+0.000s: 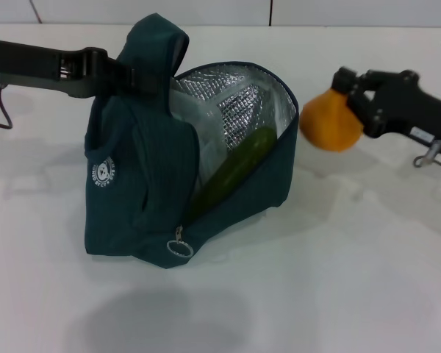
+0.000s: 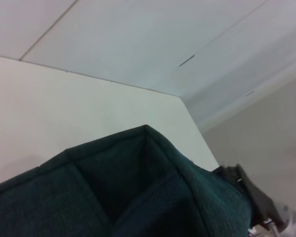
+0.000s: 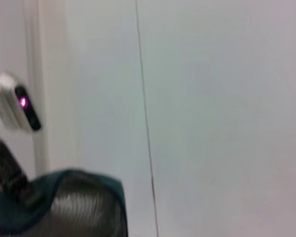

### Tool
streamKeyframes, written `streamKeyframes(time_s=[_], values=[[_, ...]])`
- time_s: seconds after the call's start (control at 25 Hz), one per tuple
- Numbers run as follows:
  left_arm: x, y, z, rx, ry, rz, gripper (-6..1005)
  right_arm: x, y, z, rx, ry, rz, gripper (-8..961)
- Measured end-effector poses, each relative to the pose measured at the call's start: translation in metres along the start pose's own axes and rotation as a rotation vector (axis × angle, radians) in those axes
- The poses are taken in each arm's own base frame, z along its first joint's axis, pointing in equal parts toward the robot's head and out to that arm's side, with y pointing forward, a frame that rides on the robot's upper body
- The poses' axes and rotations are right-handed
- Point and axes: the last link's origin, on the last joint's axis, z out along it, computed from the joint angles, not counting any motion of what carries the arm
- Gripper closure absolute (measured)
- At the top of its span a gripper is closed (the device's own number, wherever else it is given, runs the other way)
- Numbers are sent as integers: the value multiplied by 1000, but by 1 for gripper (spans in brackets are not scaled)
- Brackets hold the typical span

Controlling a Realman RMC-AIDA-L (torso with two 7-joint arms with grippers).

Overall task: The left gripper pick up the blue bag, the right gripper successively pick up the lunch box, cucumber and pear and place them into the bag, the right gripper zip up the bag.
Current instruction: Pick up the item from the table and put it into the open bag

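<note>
The blue bag (image 1: 154, 191) stands open on the white table, its silver lining (image 1: 235, 95) showing. My left gripper (image 1: 136, 73) is shut on the bag's top handle and holds it up. The cucumber (image 1: 231, 173) leans inside the bag beside the clear lunch box (image 1: 198, 125). My right gripper (image 1: 353, 99) is shut on the pear (image 1: 331, 121) and holds it in the air just right of the bag's opening. The ring zipper pull (image 1: 180, 248) hangs at the bag's lower front. The bag's fabric fills the lower part of the left wrist view (image 2: 128, 197); its rim shows in the right wrist view (image 3: 74, 202).
The white table (image 1: 338, 279) stretches in front of and to the right of the bag. A white wall (image 1: 206, 11) stands behind the table. A cable (image 1: 1, 110) hangs from the left arm.
</note>
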Motion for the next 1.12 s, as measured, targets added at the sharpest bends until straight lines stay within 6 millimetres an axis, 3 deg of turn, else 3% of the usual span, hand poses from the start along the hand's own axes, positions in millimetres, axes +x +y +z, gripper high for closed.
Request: streamKeyframes(time_s=[0.32,0.68,0.88,1.12], values=[[-1,1,4,-10,-2,-4,960,-33,1,-6,-86,-161,101,915],[-2,1,5,-10,-7,-5,960,-71,26,29,-321,-251,150,915],[-2,1,5,-10,-8,-1,960,-68,48,51,-435,-185,176,914],[0,3,7,-14,-8,9,961,-53,65,60,-484,-97,199,914]])
